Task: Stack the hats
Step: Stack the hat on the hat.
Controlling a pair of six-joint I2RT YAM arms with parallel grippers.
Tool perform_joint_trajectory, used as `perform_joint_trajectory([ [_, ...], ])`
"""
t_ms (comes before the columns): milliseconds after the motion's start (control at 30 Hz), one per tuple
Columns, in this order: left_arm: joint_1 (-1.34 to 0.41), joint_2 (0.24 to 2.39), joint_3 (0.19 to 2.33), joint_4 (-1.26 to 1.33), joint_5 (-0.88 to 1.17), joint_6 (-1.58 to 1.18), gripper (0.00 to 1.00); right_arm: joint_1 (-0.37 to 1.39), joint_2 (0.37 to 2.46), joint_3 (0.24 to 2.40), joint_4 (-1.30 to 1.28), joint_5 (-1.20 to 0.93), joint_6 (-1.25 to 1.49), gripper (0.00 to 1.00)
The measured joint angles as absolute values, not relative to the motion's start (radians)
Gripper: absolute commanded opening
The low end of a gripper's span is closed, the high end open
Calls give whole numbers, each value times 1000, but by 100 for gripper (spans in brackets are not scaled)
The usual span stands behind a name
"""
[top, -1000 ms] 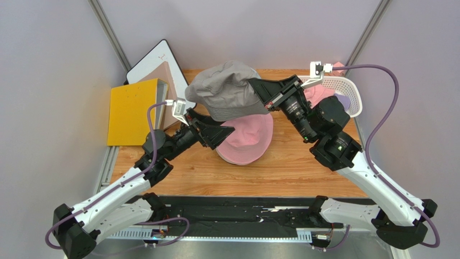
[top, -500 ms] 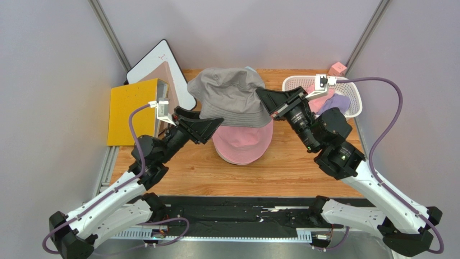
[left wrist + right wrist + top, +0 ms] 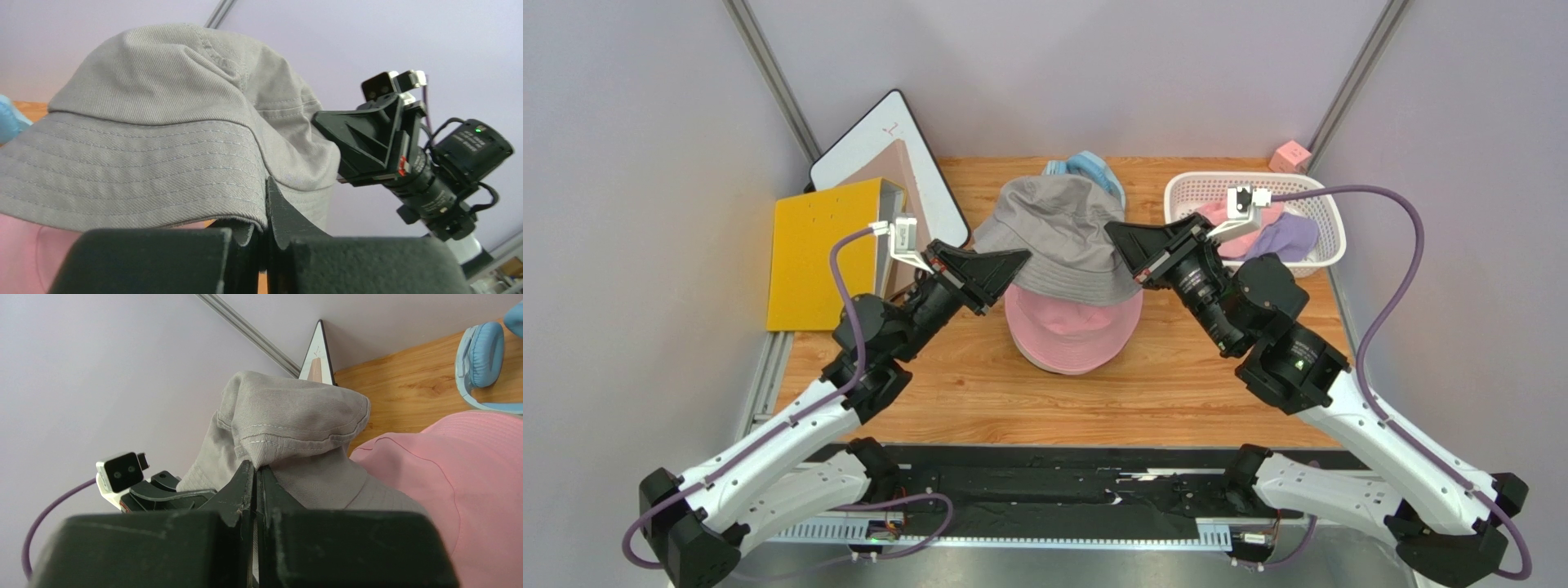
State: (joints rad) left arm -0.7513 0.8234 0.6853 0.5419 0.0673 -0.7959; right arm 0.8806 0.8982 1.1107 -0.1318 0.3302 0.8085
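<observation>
Between the left claw (image 3: 1019, 257) and right claw (image 3: 1111, 227), the grey hat (image 3: 1058, 240) hangs pinched.

The wooden table (image 3: 1210, 368) is carrying a pink hat (image 3: 1075, 343), which is lying brim-down at its centre. A white basket (image 3: 1185, 196) is standing at the far right, with a small pink cube (image 3: 1291, 156) sitting just behind it in the corner. Light blue headphones (image 3: 1100, 168) are resting at the far edge. A yellow binder (image 3: 817, 251) is sitting at the left edge.
</observation>
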Motion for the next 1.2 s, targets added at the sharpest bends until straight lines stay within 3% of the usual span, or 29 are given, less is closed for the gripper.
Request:
perform_joint_trajectory([
  [467,-721,1036,1025,394,266,-558,0,880,879,1187,-128,389,436,0],
  [667,-592,1154,994,426,463,-559,0,881,867,1138,-70,398,297,0],
  [867,-572,1206,923,394,506,-541,0,882,918,1068,-39,376,215,0],
  [1200,-561,1048,782,270,459,-529,0,883,902,961,-50,311,229,0],
])
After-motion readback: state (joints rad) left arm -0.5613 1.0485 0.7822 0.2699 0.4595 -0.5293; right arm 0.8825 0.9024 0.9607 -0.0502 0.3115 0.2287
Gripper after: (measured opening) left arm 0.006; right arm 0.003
